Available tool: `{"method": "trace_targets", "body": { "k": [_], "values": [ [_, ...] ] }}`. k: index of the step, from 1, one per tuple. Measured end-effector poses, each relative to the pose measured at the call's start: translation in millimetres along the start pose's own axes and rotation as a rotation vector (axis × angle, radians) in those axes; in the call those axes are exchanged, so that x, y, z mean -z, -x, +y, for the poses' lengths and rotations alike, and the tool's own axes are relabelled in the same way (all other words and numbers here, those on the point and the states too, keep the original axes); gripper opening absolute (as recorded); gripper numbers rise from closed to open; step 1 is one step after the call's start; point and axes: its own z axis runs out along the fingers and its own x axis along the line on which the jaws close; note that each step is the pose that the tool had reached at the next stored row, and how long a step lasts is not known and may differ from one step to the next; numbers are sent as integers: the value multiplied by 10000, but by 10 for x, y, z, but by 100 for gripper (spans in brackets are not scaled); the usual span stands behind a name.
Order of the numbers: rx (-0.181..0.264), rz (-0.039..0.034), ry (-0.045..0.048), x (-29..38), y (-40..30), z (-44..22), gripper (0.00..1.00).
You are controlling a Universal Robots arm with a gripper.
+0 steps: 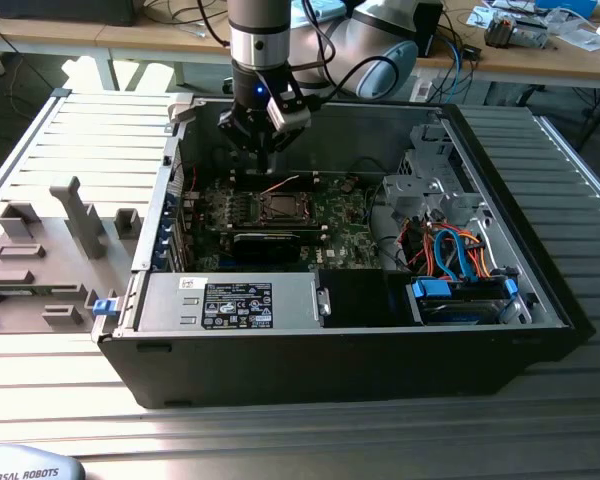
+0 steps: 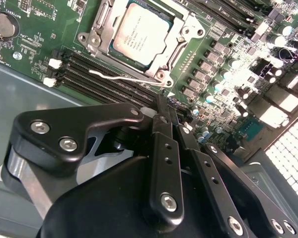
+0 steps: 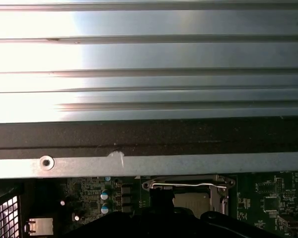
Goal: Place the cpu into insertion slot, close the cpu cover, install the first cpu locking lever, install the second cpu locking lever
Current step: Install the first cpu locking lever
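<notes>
Chip [image 2: 140, 33] sits flat in the socket [image 2: 105, 42] on the green board [image 2: 39, 29], its dull silver top showing through the window of the thin metal cover [image 2: 186, 30], which lies down over it. In the second wrist view the claw [image 2: 164, 106] hangs just beside the socket's edge, its black fingers pressed together with nothing between them. A thin wire lever [image 2: 124, 78] runs along that same socket edge, between claw and chip, its long axis crossing the fingers' line. Board parts look small, hard and shiny.

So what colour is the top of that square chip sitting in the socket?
Dull silver-grey, with faint print; the cpu shows best in the second wrist view.
</notes>
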Motion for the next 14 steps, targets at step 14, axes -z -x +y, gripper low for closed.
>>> {"method": "trace_targets", "body": {
  "k": [14],
  "values": [
    [0,0,0,-24,0,0,11]
  ]
}}
